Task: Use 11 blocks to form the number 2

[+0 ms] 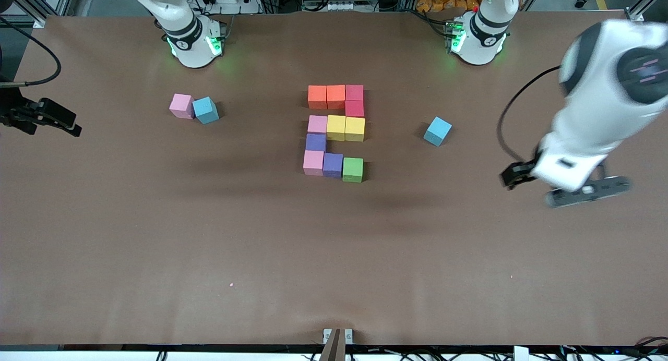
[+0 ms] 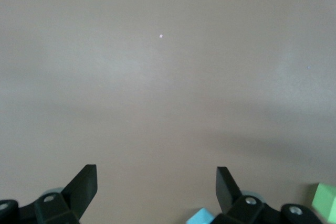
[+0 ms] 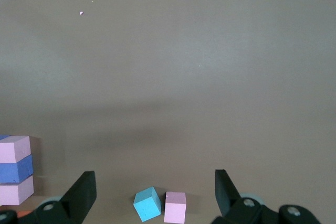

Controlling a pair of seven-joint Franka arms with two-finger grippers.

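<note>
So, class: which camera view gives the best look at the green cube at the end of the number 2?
The front view: the green cube shows whole, closing the bottom row of the number 2 beside a purple cube. The left wrist view catches only a cropped corner of it at the picture's edge. The right wrist view does not show it.

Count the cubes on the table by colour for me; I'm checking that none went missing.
Orange: 2
Red: 2
Yellow: 2
Pink: 3
Purple: 2
Green: 1
Light blue: 2
Total: 14
</note>
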